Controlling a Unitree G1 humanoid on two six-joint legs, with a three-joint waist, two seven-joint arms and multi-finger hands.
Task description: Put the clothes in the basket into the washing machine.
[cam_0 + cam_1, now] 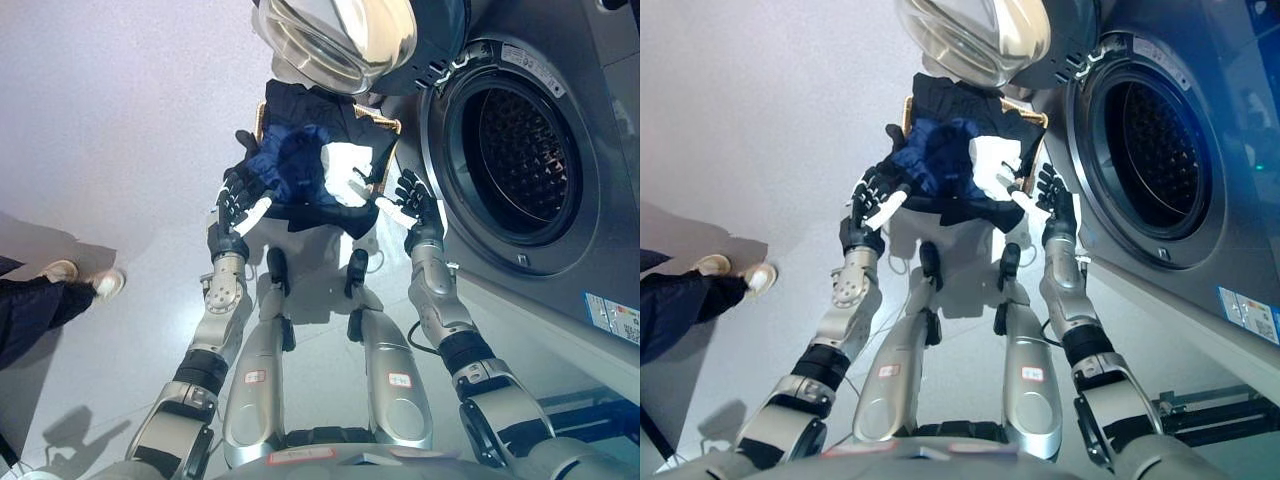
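A basket with a tan woven rim (386,123) sits low in front of me, heaped with clothes: a dark navy piece (310,105), a blue piece (295,165) and a white piece (345,165). My left hand (238,195) is at the basket's left side, fingers spread clear of the blue cloth. My right hand (418,205) is at its right side, fingers spread and holding nothing. The washing machine (560,250) stands to the right with its round drum opening (520,160) uncovered. Its glass door (335,40) is swung open above the basket.
A person's light shoes (85,278) and dark trouser leg (30,310) are on the floor at the far left. Pale floor (120,120) spreads left of the basket. The machine's front panel runs along the right side.
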